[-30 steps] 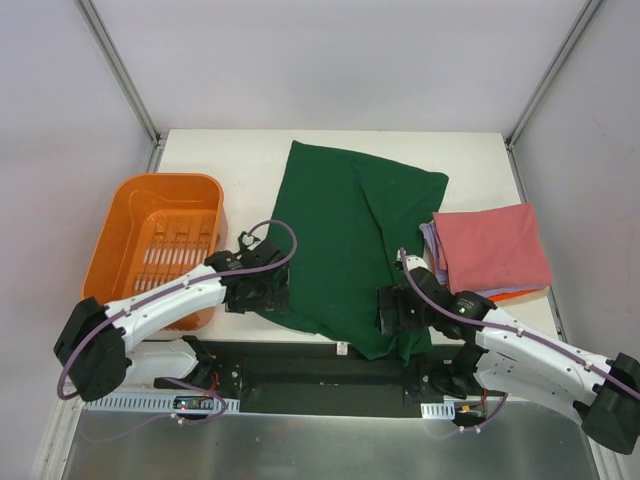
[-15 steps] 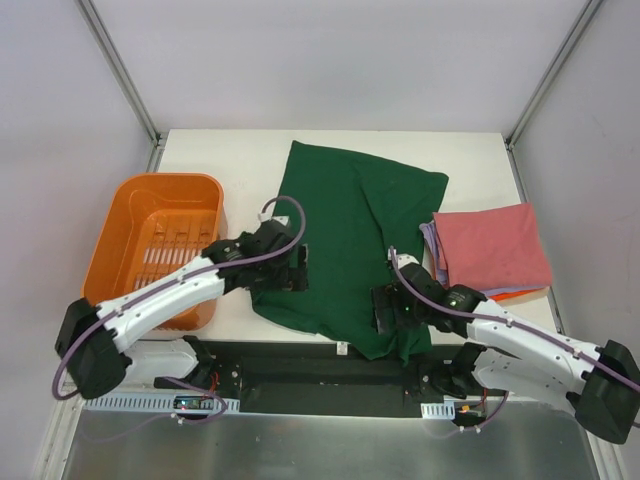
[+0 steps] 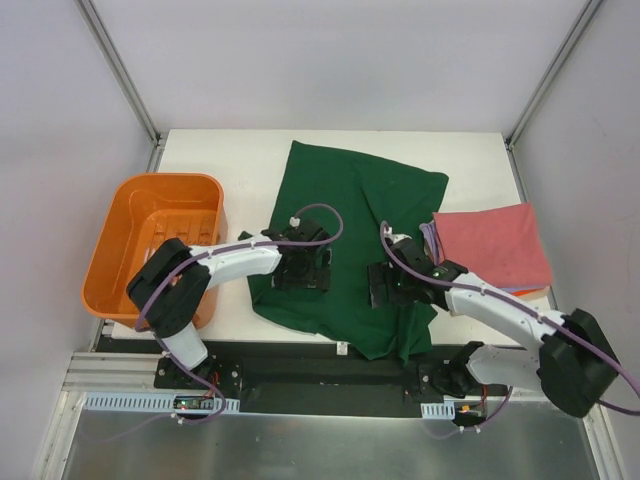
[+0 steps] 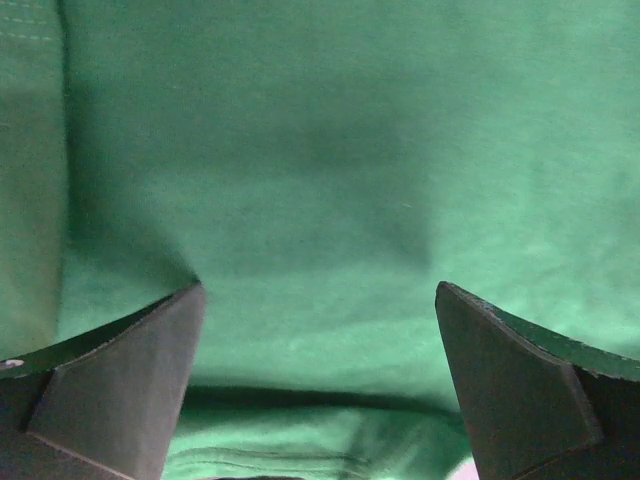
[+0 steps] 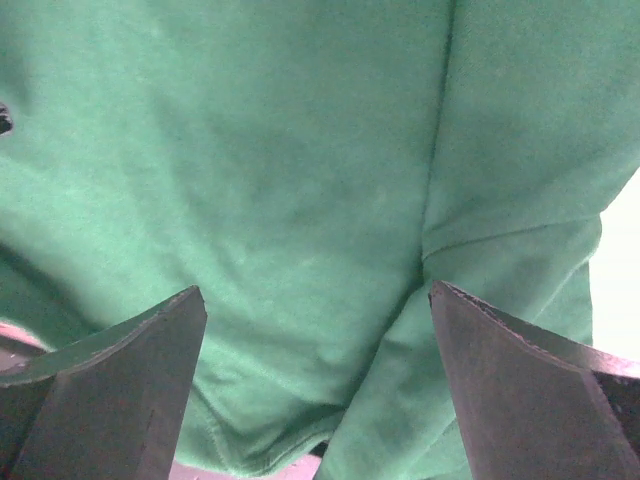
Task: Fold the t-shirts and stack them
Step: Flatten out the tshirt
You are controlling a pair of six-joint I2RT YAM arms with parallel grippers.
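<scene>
While my left gripper (image 3: 302,272) and right gripper (image 3: 385,285) hover spread-fingered over the dark green t-shirt (image 3: 350,200), folding is in hand; next, probably, pinch it along the counter's near edge.

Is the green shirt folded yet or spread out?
Not folded: the green shirt lies spread and rumpled, no rectangle like the pink shirt. Both the left hand and right hand are open over it.

Basket (image 3: 170,215) at left and folded stack (image 3: 495,248) at right bound the green shirt (image 3: 350,200); open table (image 3: 225,160) flanks its far end.
</scene>
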